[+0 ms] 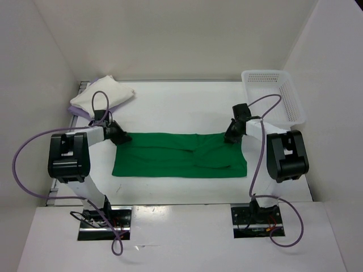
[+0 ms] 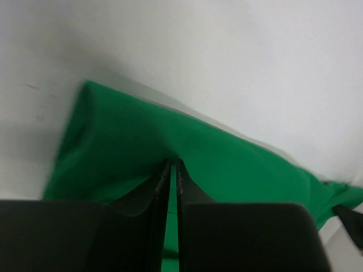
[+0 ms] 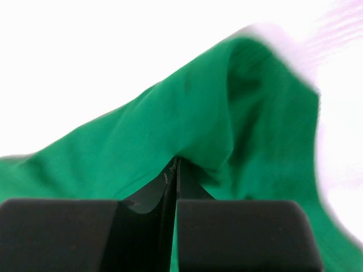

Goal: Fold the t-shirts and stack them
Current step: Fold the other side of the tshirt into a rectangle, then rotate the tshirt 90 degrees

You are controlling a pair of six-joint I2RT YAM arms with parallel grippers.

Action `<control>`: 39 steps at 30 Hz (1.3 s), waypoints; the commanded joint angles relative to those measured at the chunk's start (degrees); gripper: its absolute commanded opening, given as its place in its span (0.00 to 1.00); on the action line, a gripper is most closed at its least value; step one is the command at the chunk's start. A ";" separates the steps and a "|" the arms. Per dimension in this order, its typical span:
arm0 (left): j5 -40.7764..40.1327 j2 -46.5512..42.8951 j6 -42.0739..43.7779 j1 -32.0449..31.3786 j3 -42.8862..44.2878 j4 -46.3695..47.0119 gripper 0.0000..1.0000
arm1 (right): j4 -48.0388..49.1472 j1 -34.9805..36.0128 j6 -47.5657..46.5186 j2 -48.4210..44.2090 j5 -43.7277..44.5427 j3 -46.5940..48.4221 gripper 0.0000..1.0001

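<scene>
1. Container: one white mesh basket (image 1: pixel 264 73) stands beyond and to the right of the right gripper (image 1: pixel 231 136), apart from all cloth.
2. The green t-shirt (image 1: pixel 178 156) lies as a long band on the table (image 1: pixel 181 102), spanning between both sets of fingers.
3. The right fingers are pressed together on its far right corner. The left gripper (image 1: pixel 121 137) is clamped narrowly on its far left corner.
4. Beyond the left fingers, the folded white t-shirt (image 1: pixel 105 93) rests on the lavender t-shirt (image 1: pixel 78 111), of which only an edge shows.
5. Count: three shirts, one basket.
</scene>
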 commanded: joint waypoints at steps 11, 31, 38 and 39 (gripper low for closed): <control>4.69 3.95 -1.54 10.85 -1.74 -0.01 0.19 | 3.58 -5.19 -0.40 6.82 3.98 2.66 0.02; 4.41 -18.38 4.69 2.41 2.66 -5.90 0.20 | 0.94 7.72 2.06 -9.96 -2.88 0.39 0.00; 7.49 -19.97 7.51 0.12 4.06 -9.24 0.20 | 1.99 9.75 3.29 -2.59 -2.18 -2.17 0.00; 8.19 -20.49 8.03 0.12 4.06 -9.24 0.20 | 2.00 9.75 3.29 -0.32 -2.18 -1.56 0.01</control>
